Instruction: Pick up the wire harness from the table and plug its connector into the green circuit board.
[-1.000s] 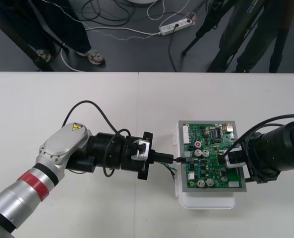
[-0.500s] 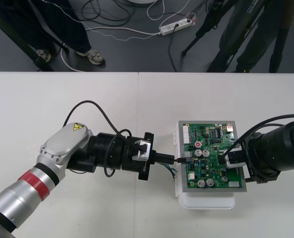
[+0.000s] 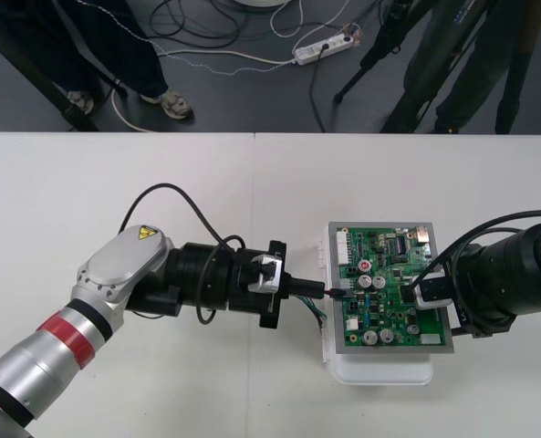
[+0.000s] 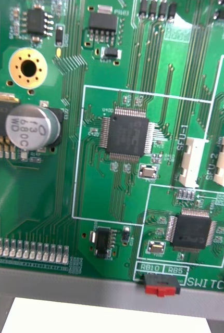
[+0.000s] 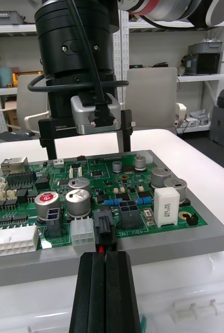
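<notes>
The green circuit board point(image 3: 389, 274) sits on its white base point(image 3: 379, 370) right of the table's middle. My left gripper point(image 3: 323, 292) reaches it from the left, shut on the wire harness. In the left wrist view the fingers point(image 5: 91, 281) stand pressed together, and the black plug point(image 5: 104, 226) pokes out ahead of them. The plug touches the board's near edge beside a white connector point(image 5: 82, 235); I cannot tell whether it is seated. Loose green and black wires point(image 3: 316, 315) trail under the fingers. My right gripper point(image 3: 409, 297) rests over the board's right side, its fingers point(image 5: 126, 136) apart and holding nothing.
Capacitors point(image 5: 78, 200) and a white relay block point(image 5: 165, 204) stand on the board just behind the plug. The right wrist camera looks closely down on chips and traces point(image 4: 125, 136). Bare table point(image 3: 206, 182) lies left of and behind the board.
My left gripper has crept a little to the right, bringing the plug closer against the board's left edge. The right arm has not moved.
</notes>
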Robot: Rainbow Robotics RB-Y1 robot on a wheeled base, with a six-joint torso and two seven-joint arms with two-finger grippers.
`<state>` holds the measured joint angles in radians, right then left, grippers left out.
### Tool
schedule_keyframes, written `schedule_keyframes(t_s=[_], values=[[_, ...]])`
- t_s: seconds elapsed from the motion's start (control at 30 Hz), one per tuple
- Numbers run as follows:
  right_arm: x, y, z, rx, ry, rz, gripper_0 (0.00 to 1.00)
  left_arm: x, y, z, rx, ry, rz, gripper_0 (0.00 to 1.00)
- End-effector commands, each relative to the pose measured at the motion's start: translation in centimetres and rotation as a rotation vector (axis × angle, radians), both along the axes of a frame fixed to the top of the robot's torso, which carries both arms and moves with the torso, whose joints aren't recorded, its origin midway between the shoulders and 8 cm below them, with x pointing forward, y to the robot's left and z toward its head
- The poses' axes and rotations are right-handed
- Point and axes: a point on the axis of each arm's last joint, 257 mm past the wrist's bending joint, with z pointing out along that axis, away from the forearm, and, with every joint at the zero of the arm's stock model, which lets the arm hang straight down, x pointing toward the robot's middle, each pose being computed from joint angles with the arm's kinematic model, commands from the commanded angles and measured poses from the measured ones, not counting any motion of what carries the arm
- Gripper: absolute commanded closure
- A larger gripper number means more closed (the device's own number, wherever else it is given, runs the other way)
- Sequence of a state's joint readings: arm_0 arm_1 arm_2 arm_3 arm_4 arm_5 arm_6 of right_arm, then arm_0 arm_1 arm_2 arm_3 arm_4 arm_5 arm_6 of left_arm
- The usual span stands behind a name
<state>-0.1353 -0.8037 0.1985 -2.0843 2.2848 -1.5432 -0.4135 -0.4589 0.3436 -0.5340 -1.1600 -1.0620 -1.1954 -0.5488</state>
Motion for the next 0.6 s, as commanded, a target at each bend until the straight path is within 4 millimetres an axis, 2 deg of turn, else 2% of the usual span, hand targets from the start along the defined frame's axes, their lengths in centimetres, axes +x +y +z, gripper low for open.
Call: schedule_keyframes(t_s=[0.03, 0.6], values=[[0.58, 0.95, 0.81, 0.016, -0.012, -0.007, 0.0, 0.14, -3.11, 2.19, -0.043, -0.137, -0.026, 1.0], [0.47, 0.81, 0.8, 0.011, -0.008, -0.004, 0.0, 0.16, -3.05, 2.12, -0.04, -0.136, -0.025, 1.0]])
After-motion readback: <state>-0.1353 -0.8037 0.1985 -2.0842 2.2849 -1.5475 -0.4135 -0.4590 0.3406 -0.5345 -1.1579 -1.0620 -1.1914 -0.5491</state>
